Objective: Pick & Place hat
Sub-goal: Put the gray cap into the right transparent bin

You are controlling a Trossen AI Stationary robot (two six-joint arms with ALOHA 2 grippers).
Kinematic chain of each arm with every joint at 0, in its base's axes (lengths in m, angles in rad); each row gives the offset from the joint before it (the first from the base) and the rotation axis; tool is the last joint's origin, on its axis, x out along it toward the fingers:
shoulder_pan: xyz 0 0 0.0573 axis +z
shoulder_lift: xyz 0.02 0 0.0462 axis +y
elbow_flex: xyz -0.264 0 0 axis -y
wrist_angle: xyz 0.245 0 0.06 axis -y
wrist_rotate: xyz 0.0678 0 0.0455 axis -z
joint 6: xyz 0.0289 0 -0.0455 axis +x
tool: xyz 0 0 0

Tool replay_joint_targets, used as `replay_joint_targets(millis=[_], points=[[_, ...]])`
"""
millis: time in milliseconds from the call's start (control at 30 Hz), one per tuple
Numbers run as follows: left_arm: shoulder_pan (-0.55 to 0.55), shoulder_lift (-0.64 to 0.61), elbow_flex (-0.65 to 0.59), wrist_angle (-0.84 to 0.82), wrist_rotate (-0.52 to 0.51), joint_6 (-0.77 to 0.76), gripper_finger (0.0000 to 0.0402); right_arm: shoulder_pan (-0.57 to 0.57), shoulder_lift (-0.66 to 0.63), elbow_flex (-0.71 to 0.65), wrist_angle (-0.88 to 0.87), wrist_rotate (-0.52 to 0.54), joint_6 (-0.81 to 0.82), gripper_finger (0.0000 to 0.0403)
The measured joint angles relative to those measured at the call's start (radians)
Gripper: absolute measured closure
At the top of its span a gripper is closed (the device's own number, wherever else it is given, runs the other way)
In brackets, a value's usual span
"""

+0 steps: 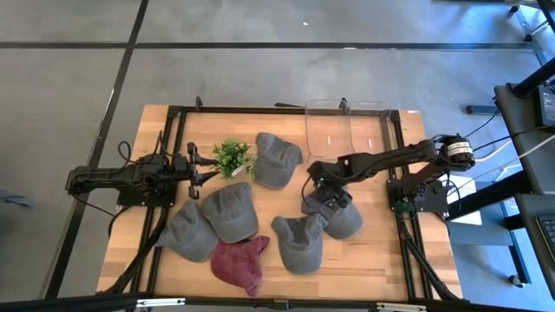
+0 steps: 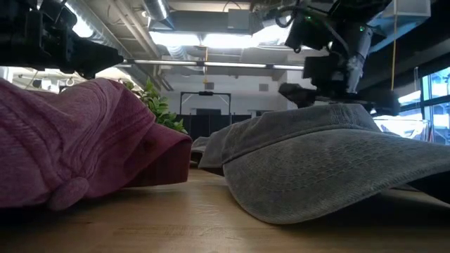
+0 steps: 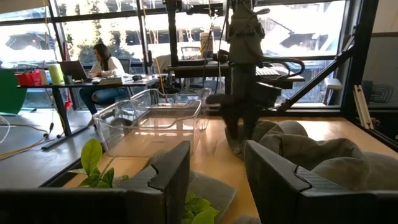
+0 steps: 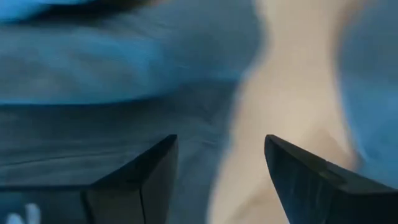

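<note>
Several grey hats lie on the wooden table: one by the plant [image 1: 276, 160], two at the left [image 1: 230, 211] [image 1: 186, 230], one near the front [image 1: 299, 241] and one at the right [image 1: 340, 217]. A maroon hat [image 1: 241, 263] lies at the front edge. My right gripper [image 1: 317, 192] [image 4: 221, 162] points steeply down, open, over the left edge of the right-hand grey hat [image 4: 93, 93], with a hat's edge between its fingers. Level and open, my left gripper [image 1: 208, 169] [image 3: 217, 168] waits beside the plant.
A small green plant [image 1: 231, 158] stands just in front of my left gripper. Two clear plastic bins [image 1: 329, 130] [image 1: 368, 130] sit at the table's far edge. In the low view, the maroon hat [image 2: 84, 140] and a grey hat [image 2: 330, 154] fill the foreground. A person sits at a desk [image 3: 102, 62] beyond the table.
</note>
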Motion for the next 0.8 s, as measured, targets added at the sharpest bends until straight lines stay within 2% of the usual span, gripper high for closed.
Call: replay_joint_targets(millis=[67,433,633,800], points=[[0.0,0.0,0.0,-0.007,0.0,-0.001,0.0253,0.0,0.019,-0.006,0.001,-0.044,-0.015,0.0164],[0.0,0.001,0.0,-0.008,0.0,-0.001,0.0253,-0.003,0.142,-0.005,0.039,-0.059,0.01,0.0164],[0.0,0.001,0.0,-0.008,0.0,-0.002,0.0253,-0.004,0.16,-0.005,0.039,-0.086,0.015,0.0164],[0.0,0.001,0.0,-0.008,0.0,-0.001,0.0253,-0.003,0.141,-0.007,0.044,-0.093,0.135,0.0164]])
